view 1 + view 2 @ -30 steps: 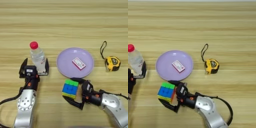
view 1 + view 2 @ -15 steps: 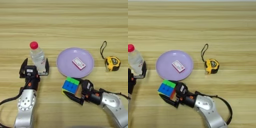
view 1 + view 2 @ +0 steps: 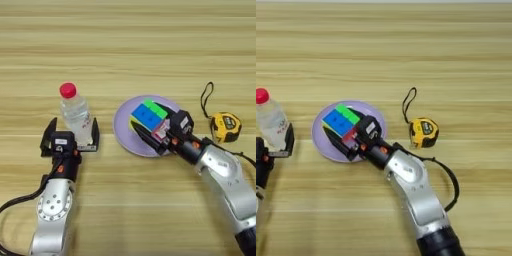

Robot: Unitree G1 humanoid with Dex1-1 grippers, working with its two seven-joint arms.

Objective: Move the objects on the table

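The multicoloured puzzle cube point(image 3: 149, 116) is over the lilac plate point(image 3: 121, 131), and my right gripper point(image 3: 156, 128) is shut on it, one black finger under its near side. I cannot tell whether the cube touches the plate. A clear bottle point(image 3: 75, 114) with a red cap stands upright at the left, between the open fingers of my left gripper point(image 3: 71, 140). The yellow-black tape measure point(image 3: 225, 126) lies right of the plate with its strap looped away from me. The plate, bottle and tape measure rest on the wooden table point(image 3: 130, 55).
My right forearm point(image 3: 411, 185) crosses the near right of the table, from the bottom edge up to the plate. My left arm point(image 3: 54, 200) rises from the near left corner.
My right gripper has carried the cube from the table in front of the plate up and away from me, over the plate. The left gripper and bottle have stayed put.
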